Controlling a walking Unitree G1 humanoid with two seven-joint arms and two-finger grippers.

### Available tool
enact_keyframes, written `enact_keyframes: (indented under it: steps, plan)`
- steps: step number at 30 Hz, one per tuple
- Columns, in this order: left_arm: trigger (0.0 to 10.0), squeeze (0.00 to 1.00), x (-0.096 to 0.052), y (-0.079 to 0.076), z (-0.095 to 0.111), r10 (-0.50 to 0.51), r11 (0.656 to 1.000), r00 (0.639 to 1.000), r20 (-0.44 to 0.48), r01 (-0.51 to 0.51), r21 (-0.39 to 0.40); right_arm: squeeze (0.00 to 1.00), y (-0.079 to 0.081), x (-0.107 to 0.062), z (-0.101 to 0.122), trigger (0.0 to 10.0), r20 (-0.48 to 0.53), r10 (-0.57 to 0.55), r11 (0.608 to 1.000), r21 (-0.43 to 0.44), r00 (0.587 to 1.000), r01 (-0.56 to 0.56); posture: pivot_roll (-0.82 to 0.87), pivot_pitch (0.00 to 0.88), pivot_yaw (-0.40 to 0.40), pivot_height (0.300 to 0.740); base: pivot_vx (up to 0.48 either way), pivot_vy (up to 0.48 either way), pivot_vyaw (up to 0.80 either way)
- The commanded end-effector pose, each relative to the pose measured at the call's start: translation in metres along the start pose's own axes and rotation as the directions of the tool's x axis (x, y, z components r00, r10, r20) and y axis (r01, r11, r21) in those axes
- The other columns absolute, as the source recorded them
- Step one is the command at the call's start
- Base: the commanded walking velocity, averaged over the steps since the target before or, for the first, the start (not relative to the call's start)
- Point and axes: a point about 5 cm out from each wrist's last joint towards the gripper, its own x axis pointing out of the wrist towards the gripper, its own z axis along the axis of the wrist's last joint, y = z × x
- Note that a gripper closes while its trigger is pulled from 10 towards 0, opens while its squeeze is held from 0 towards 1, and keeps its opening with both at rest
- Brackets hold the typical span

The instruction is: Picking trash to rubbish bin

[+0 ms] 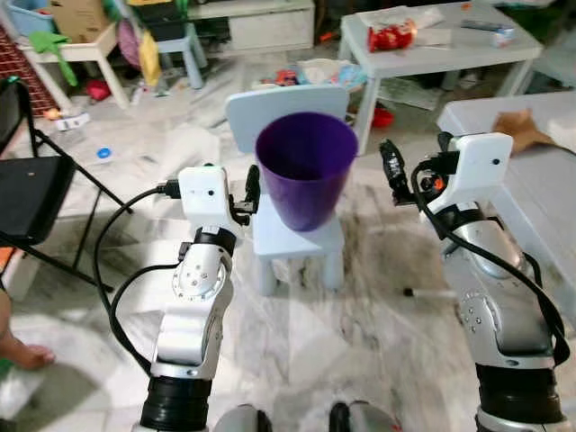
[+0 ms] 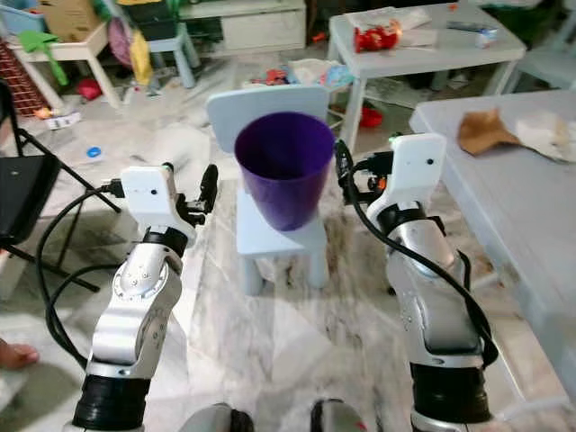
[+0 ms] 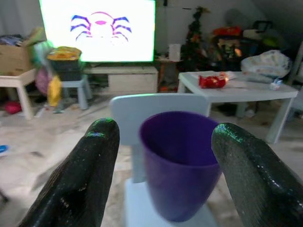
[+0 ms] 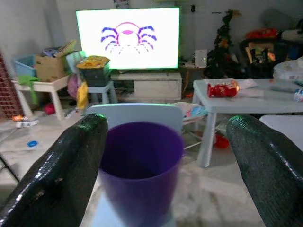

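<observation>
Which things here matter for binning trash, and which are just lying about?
Job: purple bin on the small chair; red wrapper and crumpled brown paper on the tables; both open grippers, left, right.

Lying about: black folding chair, television.

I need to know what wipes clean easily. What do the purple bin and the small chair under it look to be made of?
The purple bin looks like moulded plastic with a smooth, slightly glossy wall and a thin, even rim. The small chair looks like pale blue plastic too, matte, with rounded one-piece edges, though painted wood can't be ruled out.
</observation>
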Motion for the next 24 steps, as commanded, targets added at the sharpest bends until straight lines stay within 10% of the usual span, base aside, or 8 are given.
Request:
enact_keyframes:
  steps: [1,24]
  plan:
    - [10.0,0.0,-0.0006,0.0032,0.0009,0.01,1.0,1.0,0.005,-0.01,-0.002,0.2,0.0016,-0.0004,0.0018,10.0,0.007,0.012,1.0,-0.007,1.0,-0.012,-0.02,0.154,0.025,0.74,-0.319,0.0,0.0]
    - [10.0,0.0,-0.002,0.003,0.0012,-0.032,0.999,0.999,0.022,0.032,-0.011,0.08,0.0007,-0.0001,-0.0013,10.0,-0.003,-0.004,1.0,0.021,1.0,0.004,-0.02,0.141,0.026,0.74,-0.088,0.0,0.0]
